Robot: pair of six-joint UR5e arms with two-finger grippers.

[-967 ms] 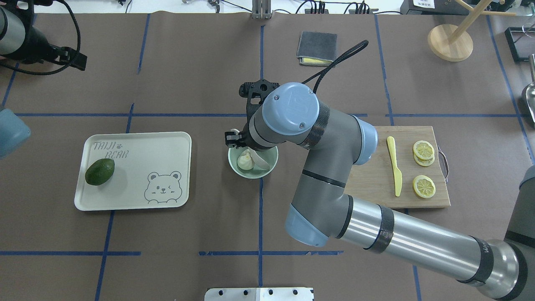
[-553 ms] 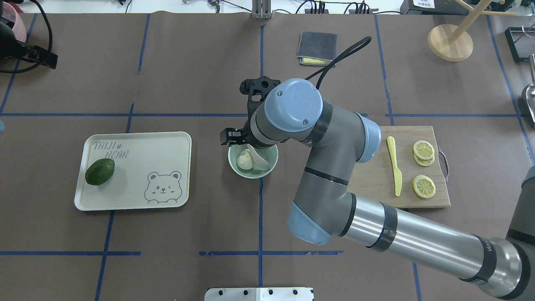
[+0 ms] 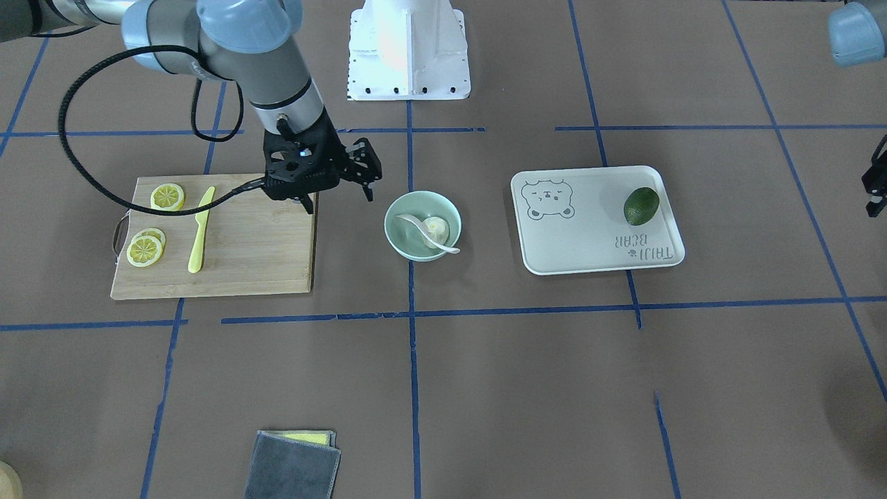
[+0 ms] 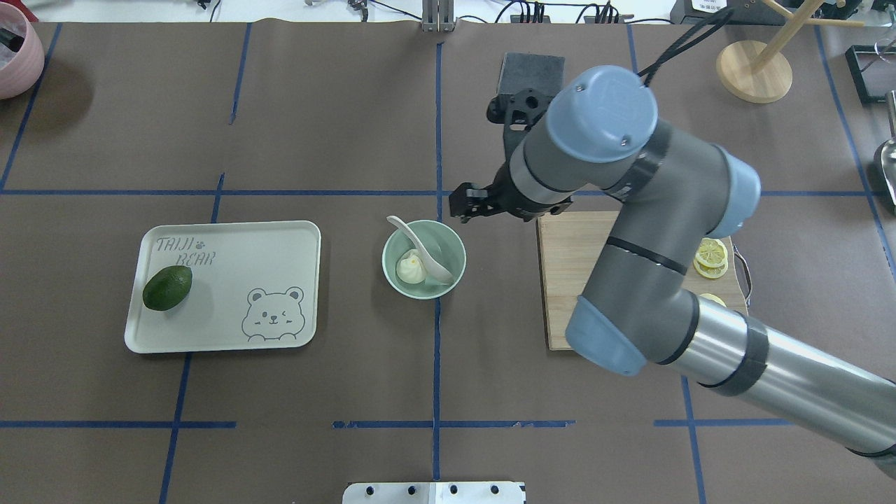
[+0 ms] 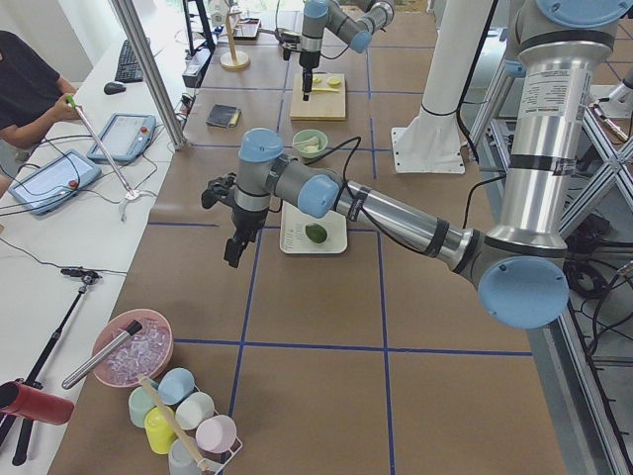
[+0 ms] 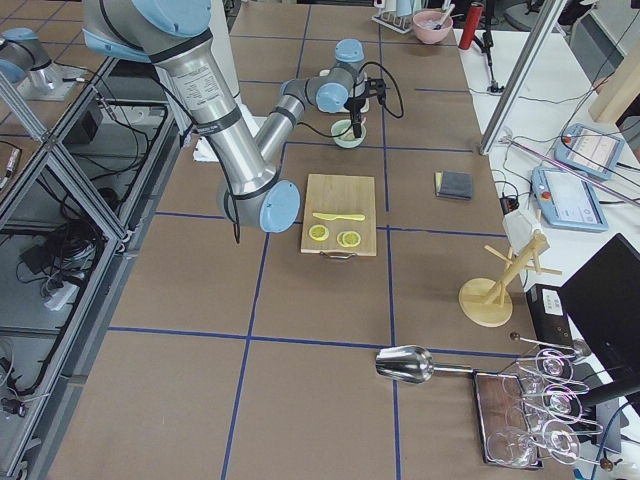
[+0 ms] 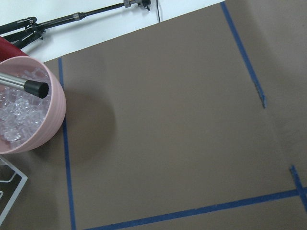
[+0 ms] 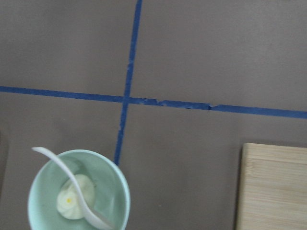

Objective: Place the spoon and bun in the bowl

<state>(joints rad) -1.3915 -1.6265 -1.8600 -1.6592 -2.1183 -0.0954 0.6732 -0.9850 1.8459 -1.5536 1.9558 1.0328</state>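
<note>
The pale mint-green bowl (image 4: 453,246) stands at the table's middle. The white pleated bun (image 4: 411,269) lies inside it. The off-white spoon (image 4: 422,250) rests in the bowl with its scoop beside the bun and its handle over the far left rim. Bowl (image 8: 120,189), bun (image 8: 71,202) and spoon (image 8: 72,184) also show in the right wrist view. My right gripper (image 4: 470,201) is open and empty, above the table to the bowl's right (image 3: 338,190). My left gripper (image 5: 234,247) is far off at the table's left end; it is empty, but I cannot tell whether it is open.
A bear-printed tray (image 4: 231,266) with a dark green avocado (image 4: 167,287) lies left of the bowl. A wooden cutting board (image 3: 249,249) with a yellow knife (image 3: 199,229) and lemon slices (image 3: 145,249) lies right. A pink ice bowl (image 7: 29,115) stands far left.
My right gripper has moved off the bowl, to the right and away, leaving the spoon resting in the bowl. My left arm has left the overhead view.
</note>
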